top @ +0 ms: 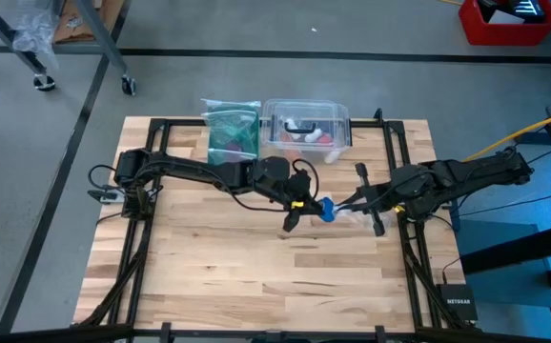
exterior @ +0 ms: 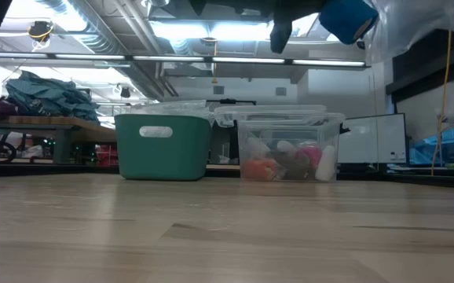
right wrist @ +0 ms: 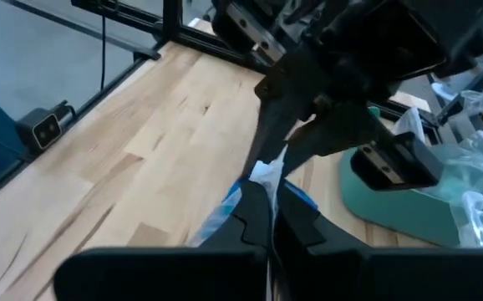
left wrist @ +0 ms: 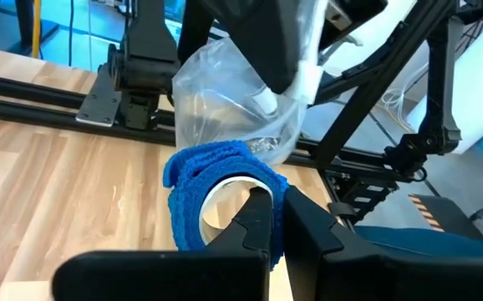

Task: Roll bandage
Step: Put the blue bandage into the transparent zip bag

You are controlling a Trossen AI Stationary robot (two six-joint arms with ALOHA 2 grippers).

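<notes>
1. The left gripper [left wrist: 275,219], over the middle of the light wooden slatted table [top: 209,276], has its fingers clamped on the small bright blue soft fabric bandage roll [left wrist: 212,188], held above the table.
2. The right gripper [right wrist: 266,219] meets it from the right, fingers pinched narrow on a clear crinkled plastic bag [left wrist: 237,100] touching the bandage.
3. A green plastic bin [exterior: 164,147] and a clear lidded plastic box [exterior: 290,147] stand side by side at the far edge.

My left arm reaches across the table's middle, its left gripper [top: 297,211] raised off the surface with both fingers [left wrist: 256,221] pinched close together. My right arm stretches in from the opposite side, and its right gripper [top: 352,202], fingers [right wrist: 254,213] likewise pressed together, meets the left one mid-air.
</notes>
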